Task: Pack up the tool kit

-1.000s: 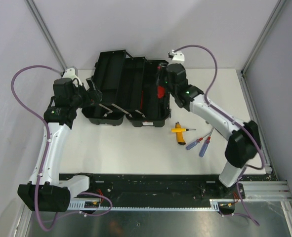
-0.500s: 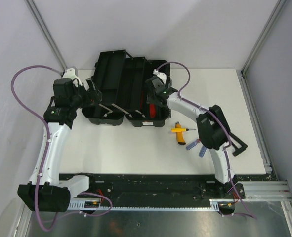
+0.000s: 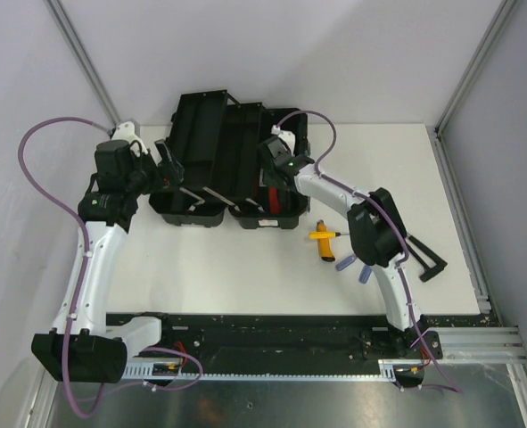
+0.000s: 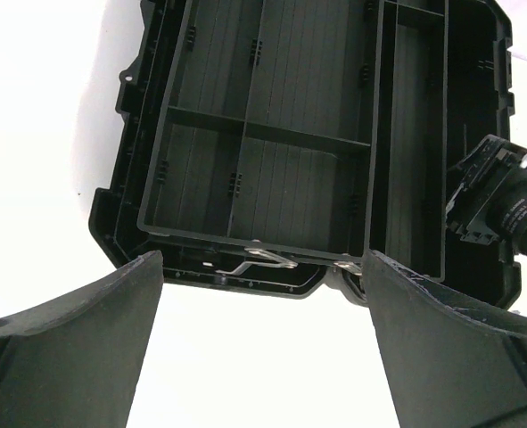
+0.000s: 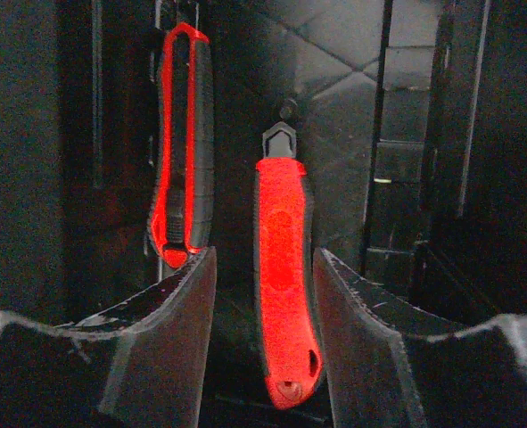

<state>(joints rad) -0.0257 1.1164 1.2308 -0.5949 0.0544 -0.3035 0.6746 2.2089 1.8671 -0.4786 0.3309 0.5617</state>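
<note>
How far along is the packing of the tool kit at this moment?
Done: the toolbox is open, and a red-black tool lies inside. In hand: the right gripper is down in the box, open around a red tool. Left: the yellow screwdriver and two blue screwdrivers lie on the table; the left gripper is open, holding nothing.

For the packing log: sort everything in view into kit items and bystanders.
Job: toolbox; two red-handled tools inside it; yellow-handled screwdriver; two blue-handled screwdrivers, all three on the table.
Lying about: black bracket-shaped object, identity unclear.
</note>
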